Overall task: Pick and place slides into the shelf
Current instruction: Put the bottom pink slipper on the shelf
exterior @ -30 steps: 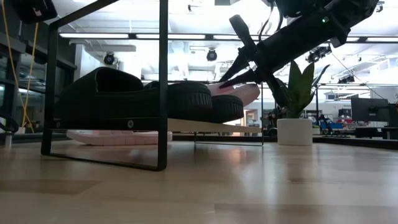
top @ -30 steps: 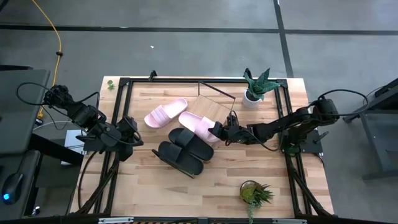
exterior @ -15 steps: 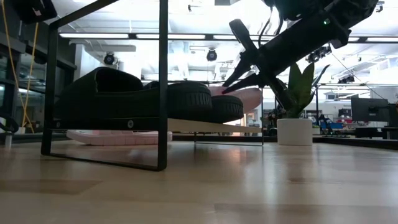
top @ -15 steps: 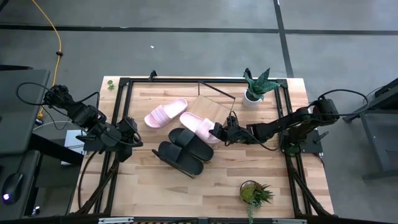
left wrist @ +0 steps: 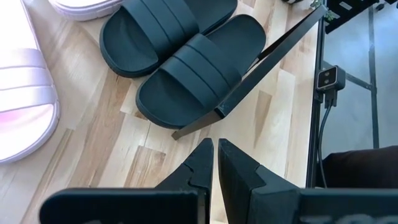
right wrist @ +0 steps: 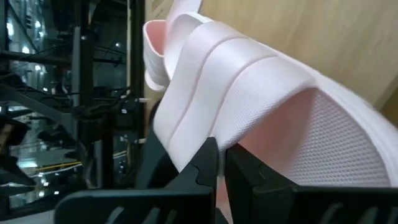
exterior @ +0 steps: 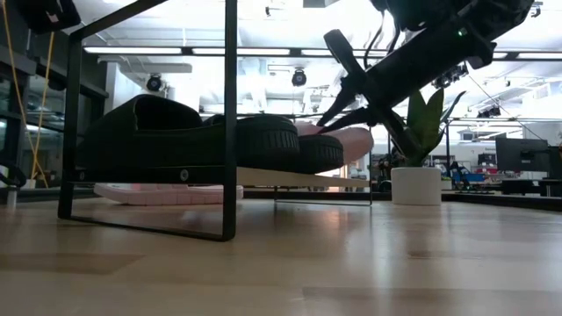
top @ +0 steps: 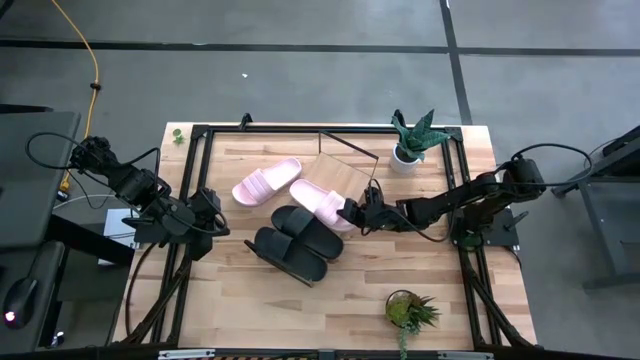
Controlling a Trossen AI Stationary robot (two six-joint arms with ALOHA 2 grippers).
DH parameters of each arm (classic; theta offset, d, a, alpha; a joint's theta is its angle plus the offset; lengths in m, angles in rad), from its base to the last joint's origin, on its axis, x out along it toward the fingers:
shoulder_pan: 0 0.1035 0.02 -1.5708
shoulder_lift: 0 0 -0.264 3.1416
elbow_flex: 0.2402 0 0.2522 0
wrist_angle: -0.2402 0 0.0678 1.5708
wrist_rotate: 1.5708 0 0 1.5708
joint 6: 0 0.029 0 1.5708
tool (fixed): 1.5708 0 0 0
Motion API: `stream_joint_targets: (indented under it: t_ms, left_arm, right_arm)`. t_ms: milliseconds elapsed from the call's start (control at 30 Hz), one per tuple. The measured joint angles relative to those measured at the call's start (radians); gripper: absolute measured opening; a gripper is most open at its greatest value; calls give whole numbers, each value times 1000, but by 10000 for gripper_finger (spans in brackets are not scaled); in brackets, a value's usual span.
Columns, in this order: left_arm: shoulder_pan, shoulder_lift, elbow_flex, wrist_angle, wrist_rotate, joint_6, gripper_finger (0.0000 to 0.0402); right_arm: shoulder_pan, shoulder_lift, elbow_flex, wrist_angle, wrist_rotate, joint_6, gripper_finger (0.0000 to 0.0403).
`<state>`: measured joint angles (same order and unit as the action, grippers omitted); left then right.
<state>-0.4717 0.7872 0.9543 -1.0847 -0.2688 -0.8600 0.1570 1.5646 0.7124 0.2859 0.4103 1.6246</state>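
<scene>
The right gripper sits at the toe end of a pale pink slide that lies partly on the shelf. In the low view the two closed fingers are at the sandal's rounded end. The right wrist view shows the finger tips almost together under the strap. The jaws are therefore shut.

The left gripper waits at the table's left edge with its fingers brought together, holding nothing.

Handling: the slides appear to be light, soft foam with a textured footbed. They probably compress under the pads and flex when lifted by one end. The wide strap, or the sole edge just beside it, is the most secure hold.

Locations: a second pink slide lies on the table just left of the shelf. Two black slides lie side by side in front of it.

View differences: only the high view gives the full layout. The low view alone shows the right gripper from the side. The left wrist view shows the black pair beside a black frame bar.
</scene>
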Motion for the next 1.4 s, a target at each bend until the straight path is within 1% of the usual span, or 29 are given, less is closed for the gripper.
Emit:
stream_joint_targets:
  t_ms: [433, 600, 767, 933, 1033, 1167, 1267, 1400]
  left_arm:
    - [0, 0, 0, -15, 13, 0, 14]
    - [0, 0, 0, -17, 13, 0, 14]
    - [0, 0, 0, -17, 14, 0, 14]
    - [0, 0, 0, -17, 14, 0, 14]
    - [0, 0, 0, -17, 14, 0, 14]
    - [0, 0, 0, -17, 14, 0, 14]
    - [0, 0, 0, -17, 14, 0, 14]
    - [0, 0, 0, -17, 14, 0, 14]
  right_arm:
    - [-15, 0, 0, -28, -30, -40, 0]
    - [-34, 1, 0, -31, -65, -82, 0]
    - [-41, 1, 0, -30, -97, -92, 1]
    - [-41, 1, 0, -24, -107, -105, 1]
    - [-41, 1, 0, -13, -109, -109, 17]
    - [-40, 1, 0, -7, -113, -110, 62]
    - [-40, 1, 0, -3, -72, -106, 91]
    - [-40, 1, 0, -3, -44, -102, 104]
